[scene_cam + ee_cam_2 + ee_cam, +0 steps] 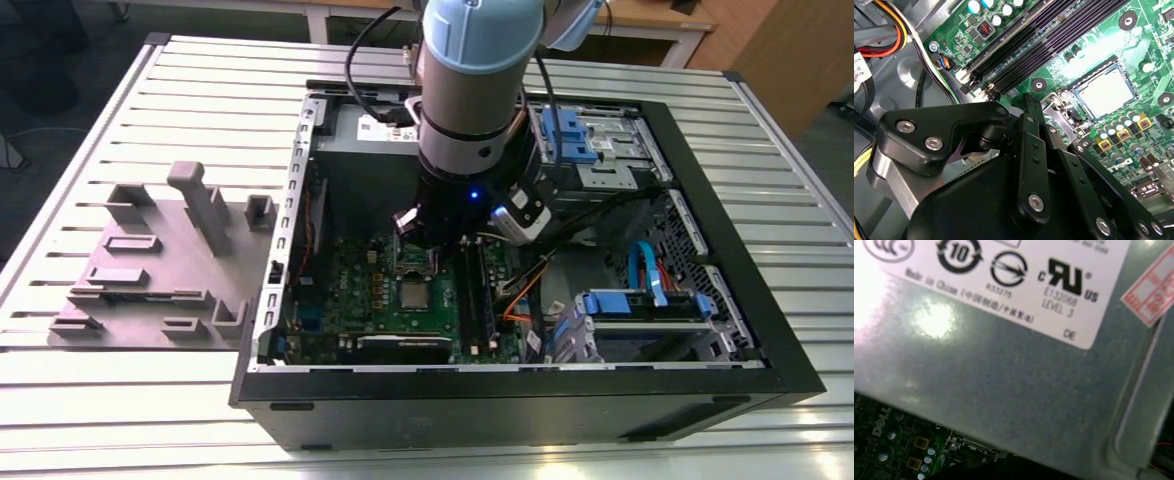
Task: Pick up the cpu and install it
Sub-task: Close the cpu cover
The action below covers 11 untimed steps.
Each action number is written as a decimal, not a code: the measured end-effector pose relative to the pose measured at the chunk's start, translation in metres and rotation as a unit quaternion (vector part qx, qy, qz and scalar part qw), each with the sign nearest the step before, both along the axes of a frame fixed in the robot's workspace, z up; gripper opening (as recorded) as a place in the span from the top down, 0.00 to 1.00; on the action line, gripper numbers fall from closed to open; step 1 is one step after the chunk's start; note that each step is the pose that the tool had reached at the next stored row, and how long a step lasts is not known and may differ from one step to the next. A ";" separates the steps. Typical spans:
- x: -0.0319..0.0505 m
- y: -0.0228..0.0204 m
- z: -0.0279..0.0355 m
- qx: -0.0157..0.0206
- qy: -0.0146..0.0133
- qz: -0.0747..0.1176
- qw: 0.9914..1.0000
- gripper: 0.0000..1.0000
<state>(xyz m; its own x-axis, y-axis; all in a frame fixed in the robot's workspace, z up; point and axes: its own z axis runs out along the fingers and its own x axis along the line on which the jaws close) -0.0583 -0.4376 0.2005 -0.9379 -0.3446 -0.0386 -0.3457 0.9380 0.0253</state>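
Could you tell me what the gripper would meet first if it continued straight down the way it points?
The gripper would probably meet the socket frame on the green motherboard, just beside the cpu, though depth is unclear.

Pale slatted metal worktop [120, 420], ribs running side to side, evenly lit, faint glare at near edge. Beyond far edge: white-framed table [654, 22], grey floor [214, 18]. Brown wooden panel [787, 60] past far corner.
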 end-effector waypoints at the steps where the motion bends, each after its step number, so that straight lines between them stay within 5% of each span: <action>1: 0.0000 0.0000 -0.0001 0.000 0.000 0.000 1.000 0.90; 11: -0.0022 0.0000 -0.0011 0.001 -0.001 0.000 1.000 0.90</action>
